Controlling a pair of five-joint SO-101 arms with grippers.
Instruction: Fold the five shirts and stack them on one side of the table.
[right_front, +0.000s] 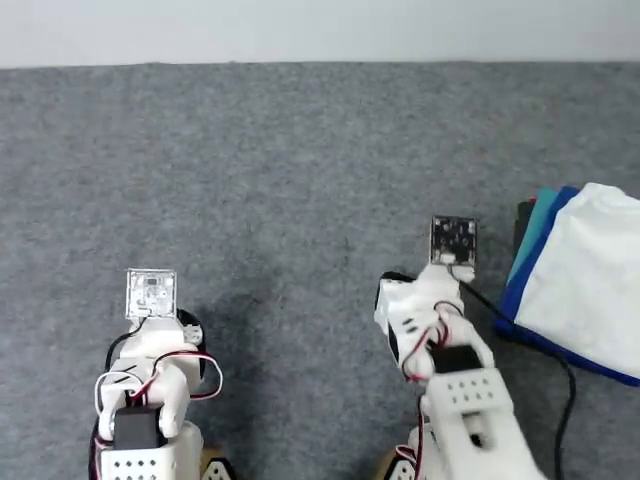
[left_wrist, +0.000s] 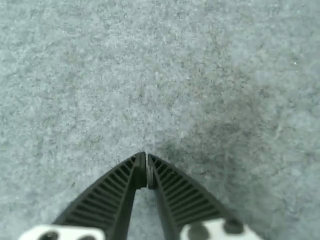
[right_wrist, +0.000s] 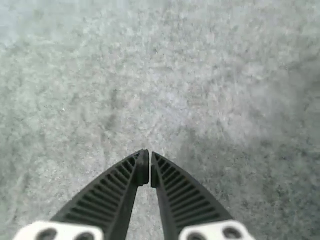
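Observation:
A stack of folded shirts (right_front: 580, 285) lies at the table's right edge, a white one on top with blue, teal and dark layers showing beneath it. My left gripper (left_wrist: 146, 172) hangs shut over bare grey felt, nothing between its black ribbed fingers (left_wrist: 120, 195). My right gripper (right_wrist: 146, 170) is also shut and empty above the felt. In the high view the left arm (right_front: 150, 370) sits at the lower left and the right arm (right_front: 440, 340) at the lower right, just left of the stack.
Grey felt (right_front: 300, 170) covers the table, bare across the middle and left. A black cable (right_front: 565, 390) runs from the right arm past the near corner of the stack. A pale wall band (right_front: 320, 30) edges the far side.

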